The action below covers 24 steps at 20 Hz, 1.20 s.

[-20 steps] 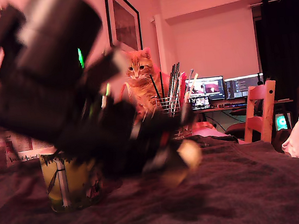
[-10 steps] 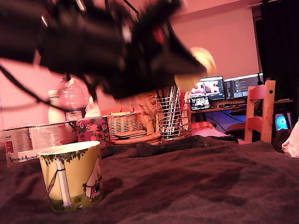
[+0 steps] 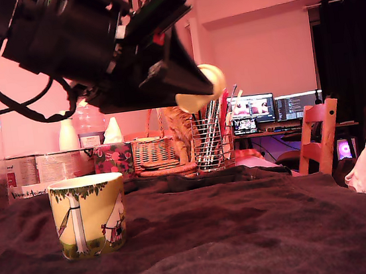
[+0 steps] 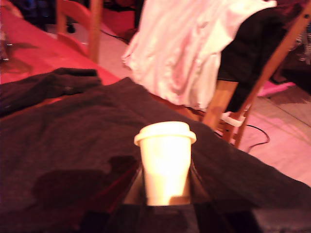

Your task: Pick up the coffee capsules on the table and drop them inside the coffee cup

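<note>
Claw (image 4: 165,194) grips my capsule (image 4: 165,162) aloft.
I see it above the worktop (image 3: 262,234), toward the exterior view's right of the mug (image 3: 89,215).

The coffee cup (image 3: 89,215) is yellow-green, printed with a white tree trunk, green leaves and a white figure. The capsule (image 4: 165,162) is plain cream-white. The table (image 3: 262,234) cloth is dark brown and fuzzy. The gripper (image 3: 194,89) is black.

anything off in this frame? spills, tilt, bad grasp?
Nothing stands out. The claw is shut on the capsule, held high above the table. The mug stands upright on the cloth, no spill visible.
</note>
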Tool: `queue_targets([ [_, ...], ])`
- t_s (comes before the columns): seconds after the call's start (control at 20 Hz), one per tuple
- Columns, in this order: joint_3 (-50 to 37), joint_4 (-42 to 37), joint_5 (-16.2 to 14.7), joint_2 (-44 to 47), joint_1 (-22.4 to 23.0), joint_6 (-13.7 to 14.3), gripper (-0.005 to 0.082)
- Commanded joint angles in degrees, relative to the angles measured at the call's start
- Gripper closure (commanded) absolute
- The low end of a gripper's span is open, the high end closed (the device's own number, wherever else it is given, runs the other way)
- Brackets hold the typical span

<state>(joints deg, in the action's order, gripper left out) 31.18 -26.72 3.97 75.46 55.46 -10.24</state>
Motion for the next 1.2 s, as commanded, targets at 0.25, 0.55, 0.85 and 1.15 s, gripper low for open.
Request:
queue_targets([
  [0.25, -5.05, -1.99, -0.04, -1.55, -3.45, -0.39, 0.0591],
  [0.55, -9.79, -1.57, -0.07, -7.15, -7.72, -0.87, 0.0591],
  [0.85, -12.33, 2.43, -0.15, -11.76, -13.92, -0.87, 0.0592],
  [1.15, -12.44, 5.07, -2.99, -12.98, -20.06, 0.17, 0.0592],
])
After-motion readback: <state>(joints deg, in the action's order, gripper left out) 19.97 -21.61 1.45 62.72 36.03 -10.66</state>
